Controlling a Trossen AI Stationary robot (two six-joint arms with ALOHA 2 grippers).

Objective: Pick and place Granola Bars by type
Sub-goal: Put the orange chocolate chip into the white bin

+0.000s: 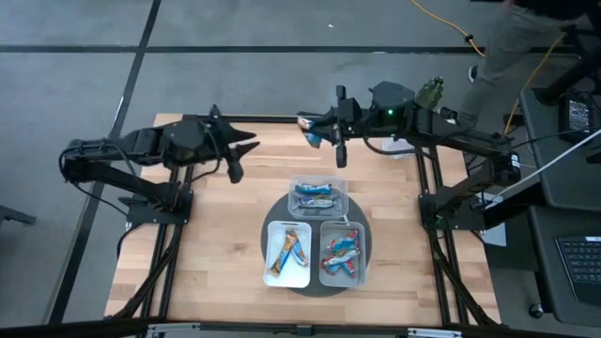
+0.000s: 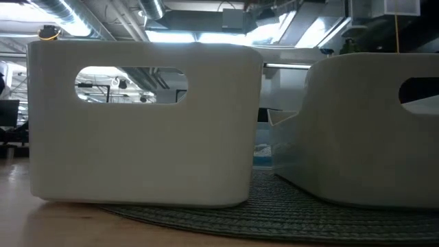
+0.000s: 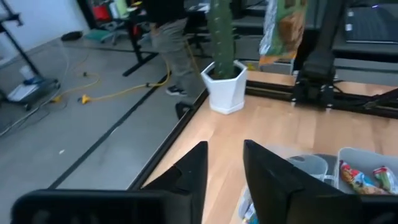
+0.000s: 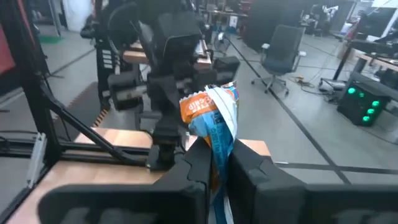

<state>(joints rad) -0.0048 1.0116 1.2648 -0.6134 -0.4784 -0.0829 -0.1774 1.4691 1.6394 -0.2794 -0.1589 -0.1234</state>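
- Your right gripper (image 4: 219, 163) is clamped on a blue-and-orange granola bar (image 4: 211, 118), which sticks up from between the fingers; it's raised at the back edge of the table (image 1: 225, 272).
- From above, that held bar (image 1: 310, 131) is well back from the three trays, which sit on a round dark mat (image 1: 315, 286) closer to the front edge than the claw.
- Your left gripper (image 3: 224, 171) is off to the far side of the held bar, across the table, fingers a little apart with nothing between them. It looks like it's moving in toward the held bar.
- Sorting looks mostly done: the clear tray (image 1: 319, 195), nearest the right claw, has blue bars in it, the white tray (image 1: 289, 253) has a couple of blue-orange ones, and the grey tray (image 1: 344, 253) holds a mixed-looking pile I can't really sort out by type from here.
- No loose bars on the bare wood that I can spot, so the one in your claw may well be the last.
- What's left, I'd guess: carry it forward and down to the tray that matches. The white one seems the likely match.
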